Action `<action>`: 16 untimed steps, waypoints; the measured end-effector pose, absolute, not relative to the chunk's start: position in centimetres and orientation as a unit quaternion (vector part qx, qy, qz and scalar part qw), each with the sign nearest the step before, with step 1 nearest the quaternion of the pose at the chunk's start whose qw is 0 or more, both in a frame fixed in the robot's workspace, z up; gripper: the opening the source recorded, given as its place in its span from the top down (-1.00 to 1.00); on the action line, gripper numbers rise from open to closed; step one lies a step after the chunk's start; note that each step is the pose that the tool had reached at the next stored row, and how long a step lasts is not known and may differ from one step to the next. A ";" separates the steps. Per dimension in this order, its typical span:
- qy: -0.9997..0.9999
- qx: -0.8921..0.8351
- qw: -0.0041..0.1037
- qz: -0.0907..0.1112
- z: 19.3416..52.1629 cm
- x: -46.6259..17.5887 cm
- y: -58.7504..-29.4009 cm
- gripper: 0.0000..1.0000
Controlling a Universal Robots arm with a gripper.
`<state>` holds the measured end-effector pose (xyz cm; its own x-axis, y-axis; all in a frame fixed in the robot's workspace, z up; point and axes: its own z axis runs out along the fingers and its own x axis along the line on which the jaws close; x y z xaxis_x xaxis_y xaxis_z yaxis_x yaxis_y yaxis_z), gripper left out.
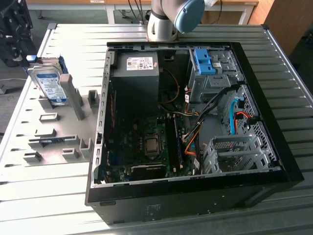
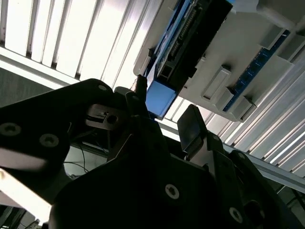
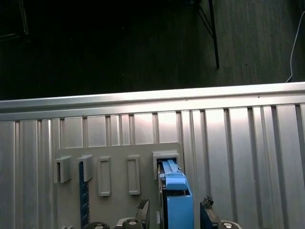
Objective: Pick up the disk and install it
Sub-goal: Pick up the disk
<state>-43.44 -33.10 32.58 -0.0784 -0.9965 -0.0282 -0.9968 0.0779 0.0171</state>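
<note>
The disk (image 1: pixel 49 85) stands on edge in a slot of a grey holder (image 1: pixel 59 131). The holder lies flat on the ribbed metal counter (image 1: pixel 49 196), towards the exterior view's left. The disk's blue-and-white label faces outward, and a blue rail (image 3: pixel 174 188) runs along its upper edge.

The claw (image 3: pixel 175 213) hangs just over that edge with its jaws apart and nothing in its grip. In the first wrist view one of its fingers (image 3: pixel 143 210) stands on either side of the disk, with a gap showing on both sides. The second wrist view shows the same from below: the blue rail end sits between the two dark fingers. They seem not to touch the disk, though the angle leaves that a little uncertain.

An open computer case (image 1: pixel 195 198) lies on its side just beside the holder, on the exterior view's right of it. Inside it are a green board (image 1: pixel 146 147), a grey power supply box (image 1: pixel 139 66) at the far end, and a blue bracket (image 1: pixel 204 61) on top of a metal drive cage (image 1: pixel 208 83). The arm's base (image 1: pixel 164 19) rises behind the case.
</note>
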 end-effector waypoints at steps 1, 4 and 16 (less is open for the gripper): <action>0.734 -0.679 0.005 0.016 32.4 -43.5 -33.1 -0.06; 0.734 -0.679 0.004 0.016 31.8 -43.6 -33.1 -0.06; 0.734 -0.679 0.002 0.013 29.8 -43.6 -33.1 -0.06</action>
